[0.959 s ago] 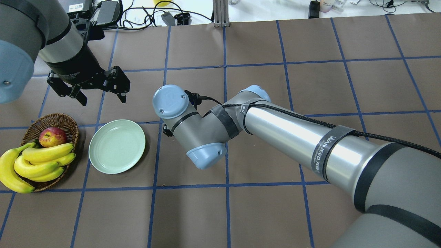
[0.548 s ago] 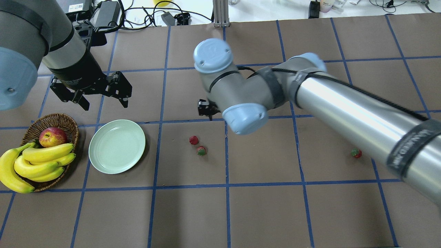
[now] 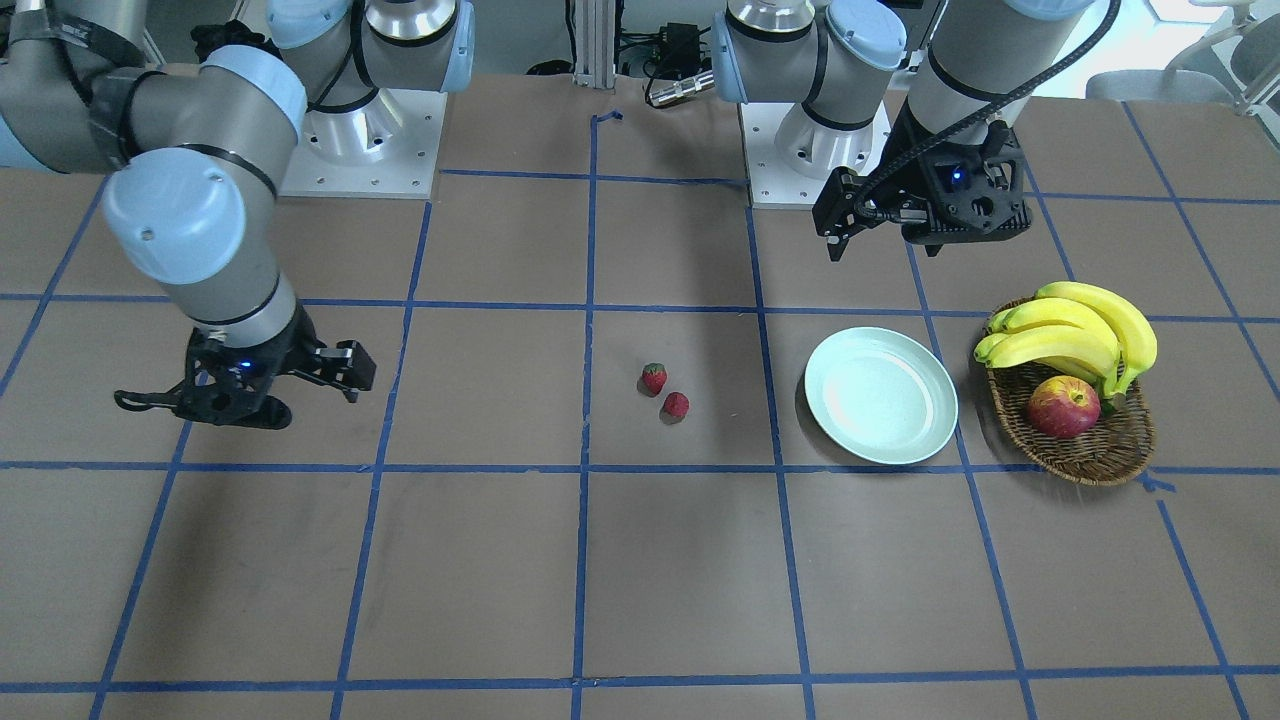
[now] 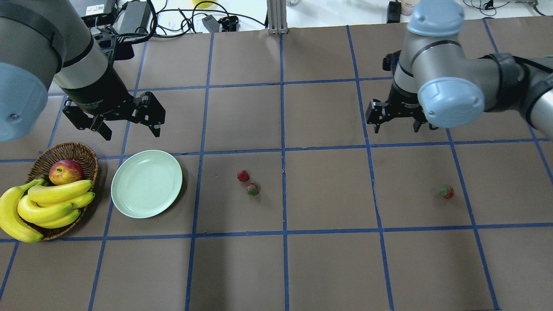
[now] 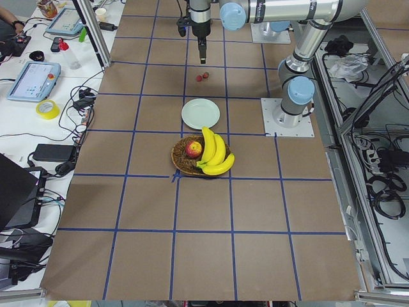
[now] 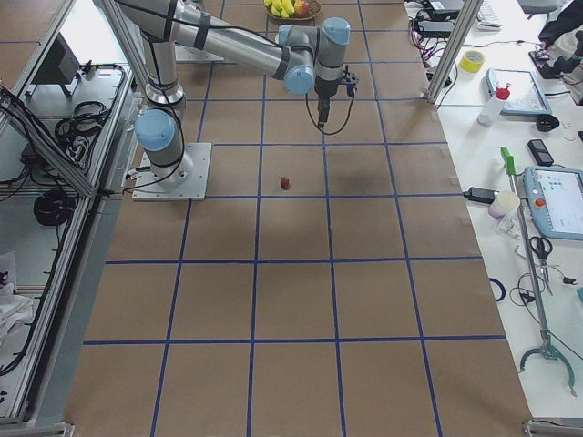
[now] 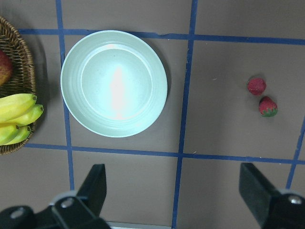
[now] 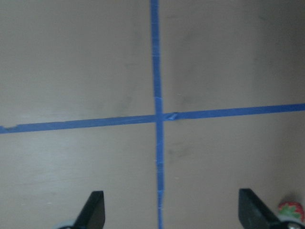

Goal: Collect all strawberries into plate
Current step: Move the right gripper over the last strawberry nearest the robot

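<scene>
My left gripper [image 4: 129,128] hangs above the brown paper-covered table [image 4: 328,268] in the upper left of the overhead view. Its jaws are spread wide and hold nothing, and in its wrist camera the black fingers [image 7: 95,186] sit at the bottom corners with only paper between them. My right gripper [image 4: 396,127] hovers in the upper right of the overhead view, likewise gaping and empty, above a crossing of the blue tape lines [image 8: 157,119]. The round, shallow, pale mint-green plate [image 4: 147,183] lies left of centre with nothing on it. It sits just beside the brown wicker basket [image 4: 69,149], which holds a bunch of yellow bananas [image 4: 52,201] and a red-yellow apple [image 4: 65,171]. The small red strawberries [image 4: 243,176] with green leafy caps all lie on the paper, off the plate. Two are just beside each other near the middle of the overhead view, the lower berry [image 4: 252,189] showing its green cap. The third strawberry [image 4: 446,192] lies well apart at centre right (it shows blurred in the bottom right corner of my right wrist camera, beside a fingertip). There is pale lettering on the black body above my left gripper, too small to read.
</scene>
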You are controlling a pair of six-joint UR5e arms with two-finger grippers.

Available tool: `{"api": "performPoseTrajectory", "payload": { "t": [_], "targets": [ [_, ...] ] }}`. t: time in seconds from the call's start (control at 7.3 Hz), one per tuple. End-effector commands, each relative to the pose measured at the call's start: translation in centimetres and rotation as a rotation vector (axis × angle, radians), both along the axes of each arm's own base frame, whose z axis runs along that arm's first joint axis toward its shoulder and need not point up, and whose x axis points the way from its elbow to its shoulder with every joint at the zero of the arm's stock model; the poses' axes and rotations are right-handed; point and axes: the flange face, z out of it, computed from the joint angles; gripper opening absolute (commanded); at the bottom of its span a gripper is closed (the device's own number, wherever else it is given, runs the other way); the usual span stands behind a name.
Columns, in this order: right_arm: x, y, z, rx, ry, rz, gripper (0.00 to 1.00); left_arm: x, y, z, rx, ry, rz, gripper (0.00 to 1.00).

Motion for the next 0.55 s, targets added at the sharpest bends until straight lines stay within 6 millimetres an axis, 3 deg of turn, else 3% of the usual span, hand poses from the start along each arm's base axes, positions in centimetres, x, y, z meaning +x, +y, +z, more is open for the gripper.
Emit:
{"api": "performPoseTrajectory", "payload": {
  "t": [0.0, 0.14, 0.41],
  "targets": [
    [-9.0, 3.1, -3.9, 0.064, -0.022, -0.191, 0.92, 0.0, 0.1, -0.1, 0.004, -0.001, 0.000, 1.00],
    [-8.6, 4.7, -5.3, 0.026, 0.004, -0.307, 0.93, 0.0, 0.0, 0.1, -0.005, 0.010, 0.002, 1.00],
    [-8.1, 8.2, -9.9, -0.058, 0.022, -0.354, 0.94, 0.1, 0.0, 0.1, -0.004, 0.003, 0.003, 1.00]
  ]
}}
